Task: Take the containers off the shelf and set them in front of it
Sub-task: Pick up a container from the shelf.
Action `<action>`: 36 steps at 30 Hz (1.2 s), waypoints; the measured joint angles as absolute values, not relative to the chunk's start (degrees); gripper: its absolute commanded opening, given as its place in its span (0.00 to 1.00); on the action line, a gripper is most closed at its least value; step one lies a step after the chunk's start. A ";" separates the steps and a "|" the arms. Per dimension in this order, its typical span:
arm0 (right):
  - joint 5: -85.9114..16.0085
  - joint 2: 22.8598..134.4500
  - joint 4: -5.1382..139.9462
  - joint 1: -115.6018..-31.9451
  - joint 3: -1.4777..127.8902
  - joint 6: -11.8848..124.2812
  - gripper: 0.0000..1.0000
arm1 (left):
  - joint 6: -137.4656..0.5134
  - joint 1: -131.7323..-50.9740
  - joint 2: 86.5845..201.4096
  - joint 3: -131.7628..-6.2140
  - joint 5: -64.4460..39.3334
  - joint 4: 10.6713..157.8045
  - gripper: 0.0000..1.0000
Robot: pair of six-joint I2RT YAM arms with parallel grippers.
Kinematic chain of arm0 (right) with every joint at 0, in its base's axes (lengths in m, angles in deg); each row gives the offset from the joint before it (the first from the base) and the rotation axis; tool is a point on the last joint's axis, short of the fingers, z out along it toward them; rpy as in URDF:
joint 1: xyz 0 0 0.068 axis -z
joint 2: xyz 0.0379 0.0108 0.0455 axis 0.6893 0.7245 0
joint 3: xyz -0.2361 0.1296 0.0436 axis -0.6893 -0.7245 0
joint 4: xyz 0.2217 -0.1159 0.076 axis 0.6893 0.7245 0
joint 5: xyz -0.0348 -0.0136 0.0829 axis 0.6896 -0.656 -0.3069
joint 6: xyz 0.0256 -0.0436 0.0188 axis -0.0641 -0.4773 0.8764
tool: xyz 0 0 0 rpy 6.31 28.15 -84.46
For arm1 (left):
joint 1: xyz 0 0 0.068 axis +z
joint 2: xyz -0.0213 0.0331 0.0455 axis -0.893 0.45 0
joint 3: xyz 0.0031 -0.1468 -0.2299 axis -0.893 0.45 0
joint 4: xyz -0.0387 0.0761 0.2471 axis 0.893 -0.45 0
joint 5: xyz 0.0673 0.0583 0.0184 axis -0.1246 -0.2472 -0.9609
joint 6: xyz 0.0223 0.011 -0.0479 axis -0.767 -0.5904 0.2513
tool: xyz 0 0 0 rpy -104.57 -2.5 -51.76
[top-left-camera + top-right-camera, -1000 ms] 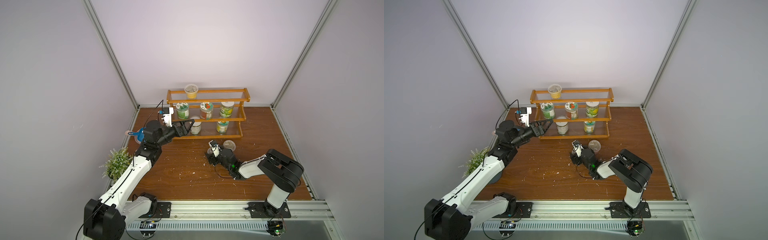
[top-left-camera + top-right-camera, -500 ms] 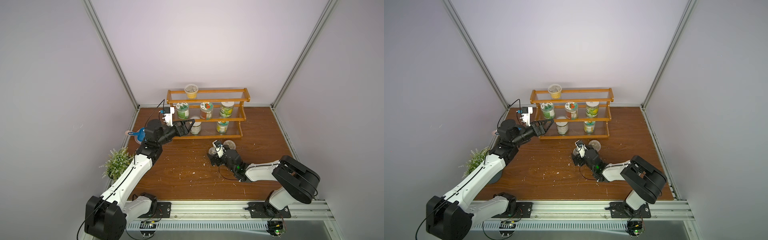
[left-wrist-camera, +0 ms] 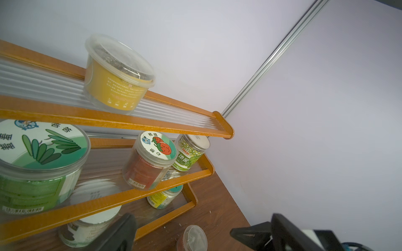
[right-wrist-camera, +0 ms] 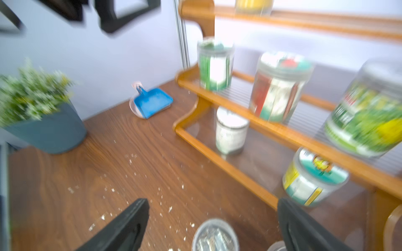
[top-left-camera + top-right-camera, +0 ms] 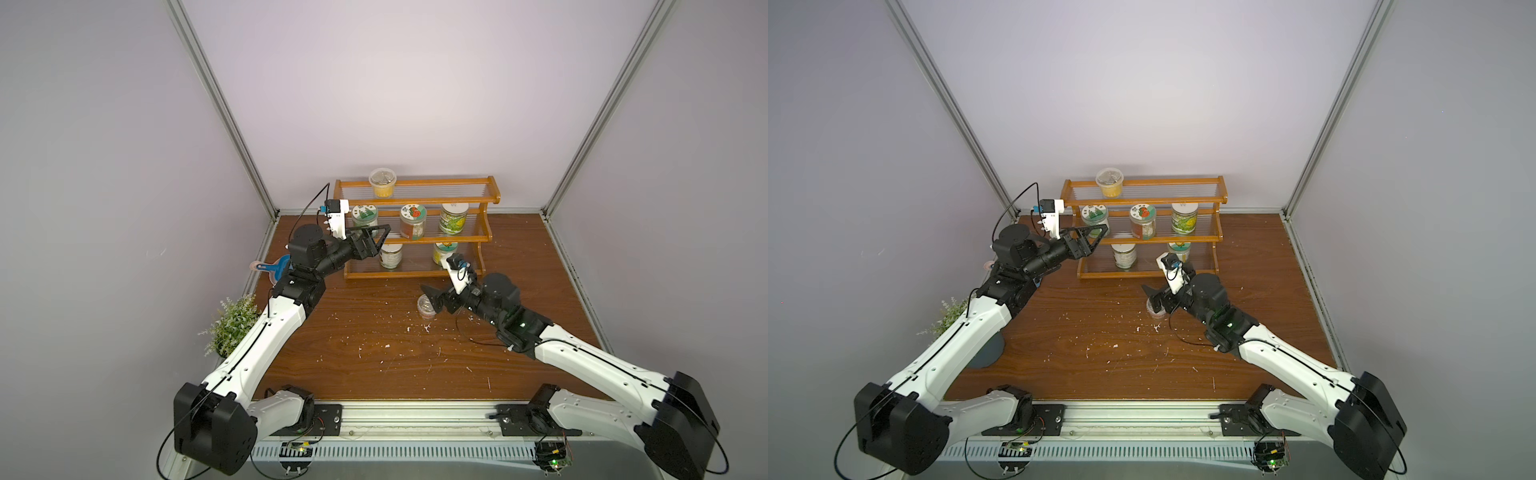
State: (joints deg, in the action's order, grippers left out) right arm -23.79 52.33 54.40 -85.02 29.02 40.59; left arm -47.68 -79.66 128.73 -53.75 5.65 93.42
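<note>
Done: one short cup [image 5: 424, 306] stands on the table [image 5: 374, 374] in front of the shelf [image 5: 415, 274]. A second rim [image 4: 276, 246] shows beside it in the right wrist view, too cropped to name.
Left to do: six containers sit on the shelf, which stands against the table's back edge. The yellow cup [image 5: 382, 188] is on the top tier. The leaf-lid jar [image 5: 364, 214], tomato-lid jar [image 5: 413, 221] and pea jar [image 5: 453, 217] are in the middle. The white-lid jar [image 5: 390, 255] and teal-lid jar [image 5: 441, 251] are at the bottom.
Progress: early, by my reckoning; most of the job is left.
Right pincer [image 4: 212, 203]: jaws spread wide and gripping nothing, raised well above the short cup on the table.
Left pincer [image 5: 384, 232]: spread wide and empty, at the middle tier's left end by the leaf-lid jar.
Shelf make: glossy orange-brown wood frame with clear ribbed tiers, stepped.
Cups: thin clear plastic, tapered, flat lids.
Jars: straight clear cylinders, paper labels, round printed lids.
Table: dark wood grain, flecked with pale crumbs.
</note>
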 measured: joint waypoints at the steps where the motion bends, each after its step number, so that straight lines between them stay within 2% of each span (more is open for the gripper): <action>1: -25.54 51.72 55.40 -83.65 30.44 40.62 0.99 | -48.31 -79.68 129.32 -54.38 5.15 93.12 1.00; 6: -33.78 51.37 60.48 -77.72 39.03 40.64 0.99 | -54.08 -80.90 132.86 -59.89 0.27 89.55 1.00; 15: -44.06 54.98 63.73 -73.90 49.61 41.14 0.99 | -69.90 -81.95 138.91 -69.47 -11.25 85.16 1.00; 24: -47.22 57.78 65.61 -72.80 53.57 41.19 0.99 | -78.28 -81.97 148.31 -78.12 -14.81 82.73 1.00; 36: -47.36 57.67 66.07 -71.65 53.57 41.16 0.99 | -79.94 -81.69 160.40 -90.73 -15.55 80.40 1.00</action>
